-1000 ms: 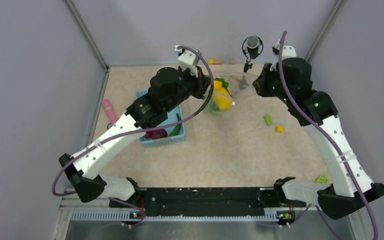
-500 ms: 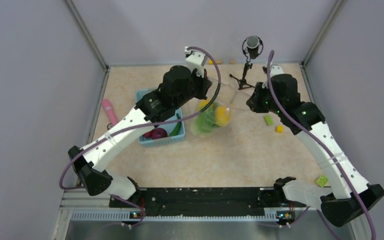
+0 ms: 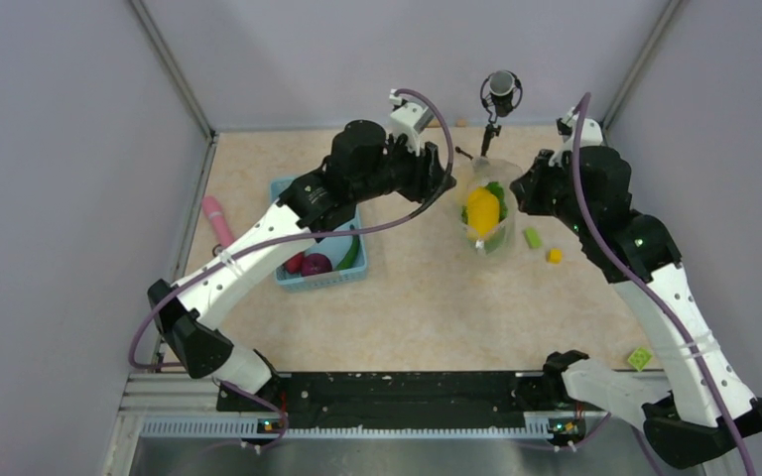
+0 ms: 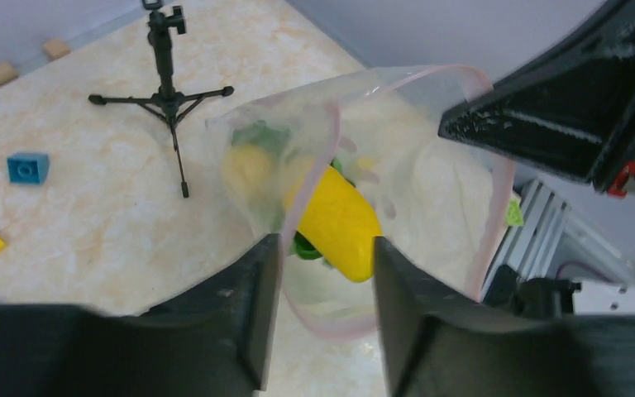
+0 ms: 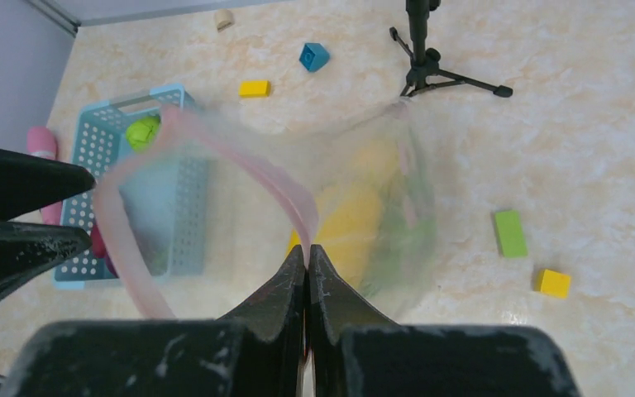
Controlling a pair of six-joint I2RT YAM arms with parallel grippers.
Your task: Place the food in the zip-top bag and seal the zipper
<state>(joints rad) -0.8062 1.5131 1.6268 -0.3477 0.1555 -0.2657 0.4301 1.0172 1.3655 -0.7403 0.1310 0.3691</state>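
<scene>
Clear crinkly zip-top bag moved toward worktop's far-right corner, long axis far-near; right gripper pinched on pink-red zipper, left gripper parted, empty.

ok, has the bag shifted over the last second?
Yes. In the top view the zip-top bag has swung right, away from the blue basket and toward the green block.

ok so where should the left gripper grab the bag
Probably the pink zipper strip where the rim loops inside the open left gripper, closing from the side opposite the right gripper, which pinches the other rim: pulling apart holds the mouth open.
</scene>
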